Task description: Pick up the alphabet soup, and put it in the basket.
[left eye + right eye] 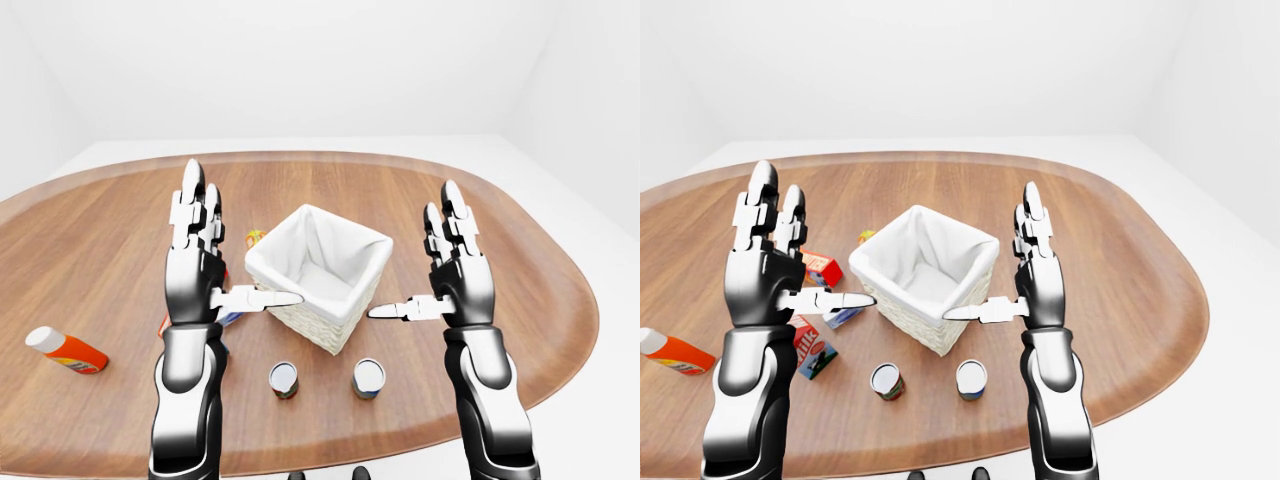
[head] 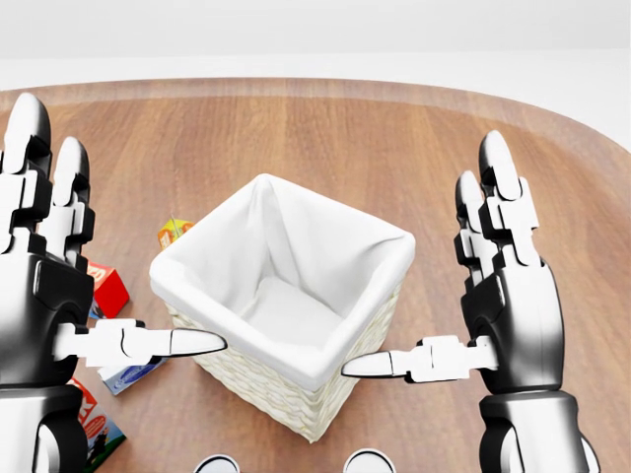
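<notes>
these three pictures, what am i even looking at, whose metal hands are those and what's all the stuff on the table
These are simulator renders from three cameras on a humanoid robot's head, looking out over its own arms. Two are its left and right eyes; the third has a narrower view. The left robot hand and right robot hand are raised, open, and hold nothing. Between them, on a wooden table, stands a white-lined wicker basket, empty as far as its inside shows. Below it in the eye views stand two small cans; one may be the soup it must fetch. At left lie an orange bottle and some small boxes.
</notes>
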`<state>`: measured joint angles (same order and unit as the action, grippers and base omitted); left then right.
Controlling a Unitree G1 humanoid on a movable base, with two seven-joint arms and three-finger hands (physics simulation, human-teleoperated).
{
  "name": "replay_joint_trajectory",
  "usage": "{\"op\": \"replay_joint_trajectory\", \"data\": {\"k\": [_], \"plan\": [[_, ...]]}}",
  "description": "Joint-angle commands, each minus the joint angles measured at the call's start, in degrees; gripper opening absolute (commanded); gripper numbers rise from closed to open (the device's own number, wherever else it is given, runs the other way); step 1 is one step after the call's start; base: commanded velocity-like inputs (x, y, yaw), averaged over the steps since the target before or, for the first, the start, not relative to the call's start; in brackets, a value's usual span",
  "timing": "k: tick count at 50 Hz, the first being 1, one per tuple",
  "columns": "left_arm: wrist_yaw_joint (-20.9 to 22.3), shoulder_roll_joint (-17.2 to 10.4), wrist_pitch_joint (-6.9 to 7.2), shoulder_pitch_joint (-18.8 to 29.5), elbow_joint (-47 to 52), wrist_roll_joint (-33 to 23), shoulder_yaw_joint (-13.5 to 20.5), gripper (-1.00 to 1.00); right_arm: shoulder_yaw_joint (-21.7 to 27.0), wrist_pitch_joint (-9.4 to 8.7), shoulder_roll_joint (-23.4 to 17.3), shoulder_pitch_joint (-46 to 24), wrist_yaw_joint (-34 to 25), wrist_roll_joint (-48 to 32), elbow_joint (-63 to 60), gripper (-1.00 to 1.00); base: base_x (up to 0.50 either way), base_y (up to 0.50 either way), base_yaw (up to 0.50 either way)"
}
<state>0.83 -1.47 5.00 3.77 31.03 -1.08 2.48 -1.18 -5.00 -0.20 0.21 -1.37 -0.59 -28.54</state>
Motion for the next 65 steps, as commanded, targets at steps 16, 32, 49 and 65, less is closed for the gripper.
{"op": "replay_joint_trajectory", "data": {"k": [16,32,49,65], "plan": [[0.1,0.0,0.0,-0.1,1.4,-0.2,0.1,1.0,-0.1,0.0,-1.0,5.7,-3.2,-2.6,-5.0,1.0,0.0,0.0,0.0],[0.0,0.0,0.0,0.1,1.5,-0.4,0.0,1.0,1.6,0.0,-1.1,12.5,-7.8,-4.0,-7.5,1.0,0.0,0.0,0.0],[0.2,0.1,0.0,-0.4,2.2,-0.7,-0.3,1.0,0.5,0.0,-1.5,21.4,-13.3,-7.9,-1.7,1.0,0.0,0.0,0.0],[0.4,0.0,0.0,-0.5,2.5,-0.6,0.0,1.0,-0.6,4.2,-2.3,25.2,-15.7,-10.4,3.0,1.0,0.0,0.0,0.0]]}}
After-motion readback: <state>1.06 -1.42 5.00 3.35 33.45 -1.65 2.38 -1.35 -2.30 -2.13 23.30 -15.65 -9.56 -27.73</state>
